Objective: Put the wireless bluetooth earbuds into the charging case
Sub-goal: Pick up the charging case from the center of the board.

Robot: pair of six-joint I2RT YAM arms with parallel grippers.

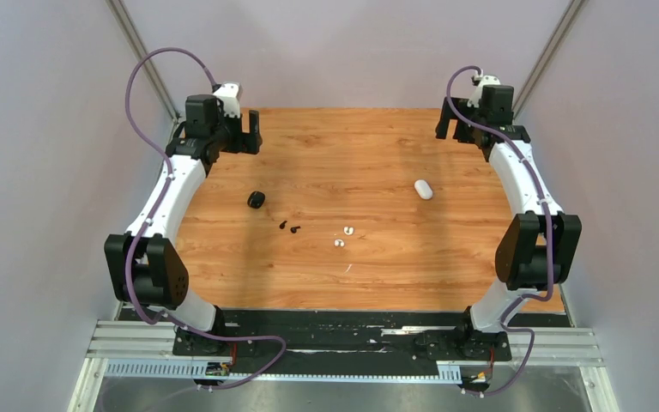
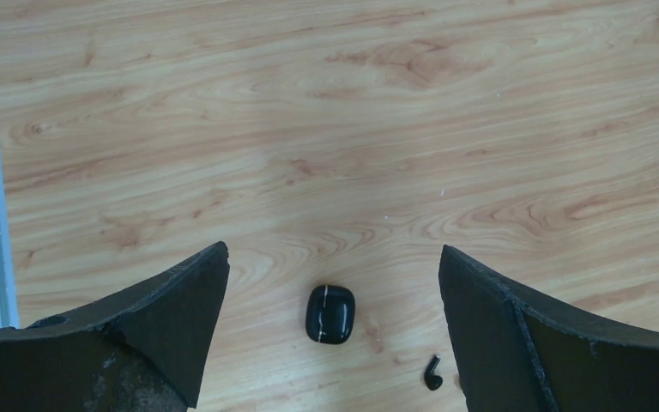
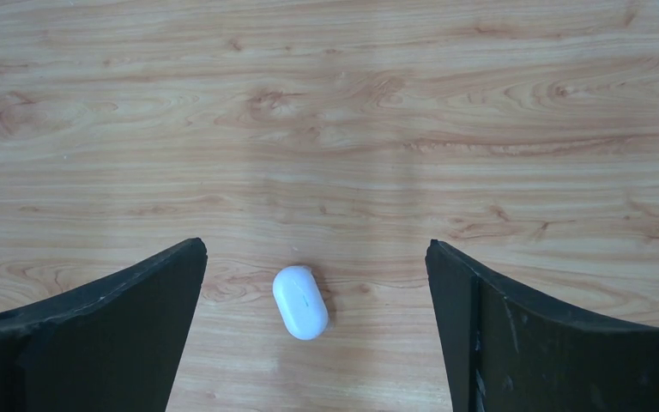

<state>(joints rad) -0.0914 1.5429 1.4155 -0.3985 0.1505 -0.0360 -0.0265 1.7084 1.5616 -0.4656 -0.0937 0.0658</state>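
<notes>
Four earbuds (image 1: 349,230) overhead; left wrist catches one black bud (image 2: 432,372).

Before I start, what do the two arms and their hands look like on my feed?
The left arm and right arm match: white curved shells, black joint housings, a purple cable looping along each. The left hand and right hand are black, each with two broad wedge-shaped fingers; the left's edges look scuffed.
</notes>
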